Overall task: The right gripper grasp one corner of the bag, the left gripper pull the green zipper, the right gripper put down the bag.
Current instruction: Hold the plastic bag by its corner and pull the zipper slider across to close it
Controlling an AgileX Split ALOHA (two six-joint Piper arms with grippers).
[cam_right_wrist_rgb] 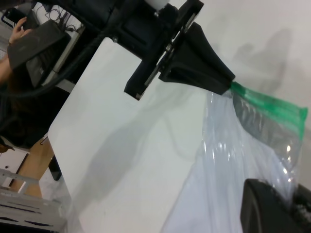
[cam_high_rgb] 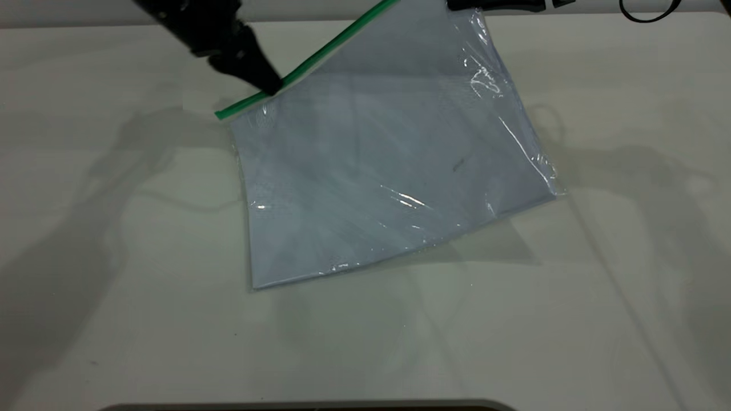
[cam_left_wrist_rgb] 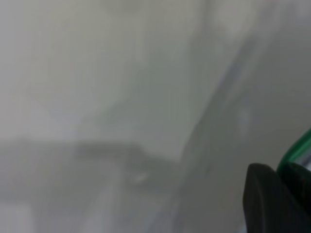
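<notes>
Crinkled clear bag (cam_high_rgb: 388,171) lifted — left gripper (cam_high_rgb: 268,83) pinching green zipper (cam_high_rgb: 308,63).

The bag (cam_high_rgb: 388,171) is hanging tilted over the table (cam_high_rgb: 114,285) — the left gripper (cam_high_rgb: 273,87) is pinching its green zipper (cam_high_rgb: 302,68).

Exterior steeply overhead; wrists close (sharing zipper (cam_right_wrist_rgb: 269,104)).

Clear bag (cam_high_rgb: 388,171) hangs tilted; green zipper (cam_high_rgb: 308,63) seemingly uppermost.
</notes>
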